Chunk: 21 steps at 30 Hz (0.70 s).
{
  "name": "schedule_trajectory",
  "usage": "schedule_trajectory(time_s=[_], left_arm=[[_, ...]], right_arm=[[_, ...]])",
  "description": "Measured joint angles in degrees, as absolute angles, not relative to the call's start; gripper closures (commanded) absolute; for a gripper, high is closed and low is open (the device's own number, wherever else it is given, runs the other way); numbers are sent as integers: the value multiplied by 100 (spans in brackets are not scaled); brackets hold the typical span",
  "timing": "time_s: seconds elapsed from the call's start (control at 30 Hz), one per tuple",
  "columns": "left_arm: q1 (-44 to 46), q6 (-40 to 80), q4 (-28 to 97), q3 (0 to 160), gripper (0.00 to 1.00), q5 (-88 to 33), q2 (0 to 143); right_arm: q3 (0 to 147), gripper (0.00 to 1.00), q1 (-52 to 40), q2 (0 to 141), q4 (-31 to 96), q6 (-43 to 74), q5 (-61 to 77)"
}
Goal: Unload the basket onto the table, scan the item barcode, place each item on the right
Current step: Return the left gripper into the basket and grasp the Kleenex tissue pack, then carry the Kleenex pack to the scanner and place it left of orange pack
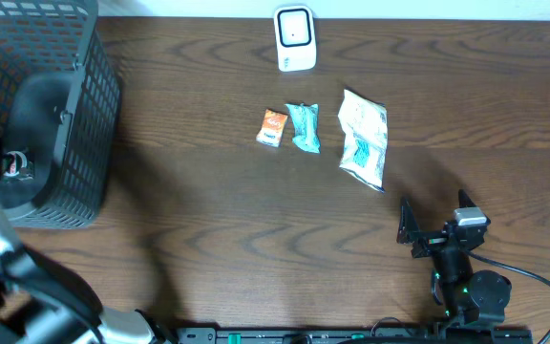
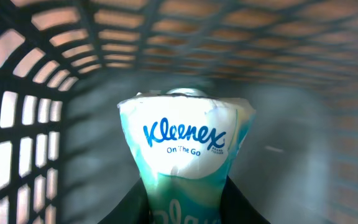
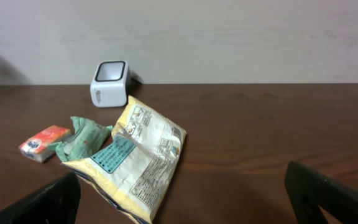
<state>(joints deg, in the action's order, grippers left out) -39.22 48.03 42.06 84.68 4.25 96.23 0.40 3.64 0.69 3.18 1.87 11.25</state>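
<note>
Teal Kleenex pack [image 2: 185,143] is being pinched by left pincer [image 2: 186,210] inside basket [image 2: 17,124]; right pincer [image 1: 432,205] is hovering spread, lower right.

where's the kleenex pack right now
The kleenex pack is centre frame in the left wrist view, pinched in the left gripper inside the black basket, far left overhead.

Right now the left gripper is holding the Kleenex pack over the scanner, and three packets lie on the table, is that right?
Not over the scanner. The left gripper holds the Kleenex pack inside the black basket, as the left wrist view shows: mesh walls all around it. The rest holds.
</note>
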Motion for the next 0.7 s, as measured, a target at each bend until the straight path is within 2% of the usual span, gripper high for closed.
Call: schedule_trajectory(time_s=[0.27,0.37,0.57,0.7], left_arm=[[-3844,4799,3629,8468,80,-1404,8307],[-3420,4650,3288,8468,80,-2405,7926],[-1588,3483,2932,8468,80,-2969,7861],[-357,2635,2930,8468,79,-2738,8193]], right_arm=[[40,1,364,69,320,187,1111],[40,1,364,69,320,187,1111],[40,1,364,69,320,187,1111],[40,1,364,69,320,187,1111]])
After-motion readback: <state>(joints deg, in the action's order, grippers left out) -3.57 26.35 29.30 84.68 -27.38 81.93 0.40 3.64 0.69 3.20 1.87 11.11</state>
